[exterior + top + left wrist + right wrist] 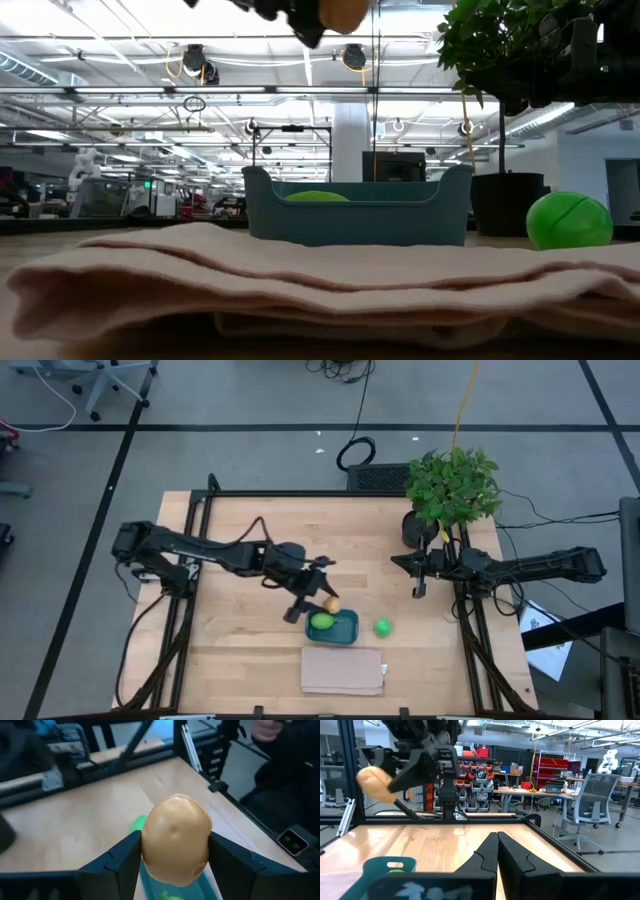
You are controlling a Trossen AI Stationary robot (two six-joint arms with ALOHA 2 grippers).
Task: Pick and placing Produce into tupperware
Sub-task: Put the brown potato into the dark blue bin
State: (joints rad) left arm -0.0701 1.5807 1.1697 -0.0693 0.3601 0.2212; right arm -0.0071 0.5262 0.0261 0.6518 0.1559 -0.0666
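Observation:
My left gripper (322, 603) is shut on a small yellow-orange produce piece (175, 840), up in the air over the far edge of the teal tupperware (345, 630). A lime-green piece (322, 622) lies inside the tupperware. A bright green ball (383, 627) rests on the table just right of it. My right gripper (497, 852) waits shut at the table's right side, near the plant pot, touching nothing. My left gripper pinches the yellow-orange piece by two opposite sides (147, 847) between its two fingers (122, 862). The fingers come from the table's left and slant a little downward. The piece is lifted clear, and it bulges out past the fingertips.
A folded tan cloth (343, 670) lies at the near edge, in front of the tupperware. A leafy potted plant (452, 488) stands at the far right corner. Bare wood stretches over the table's far middle and left.

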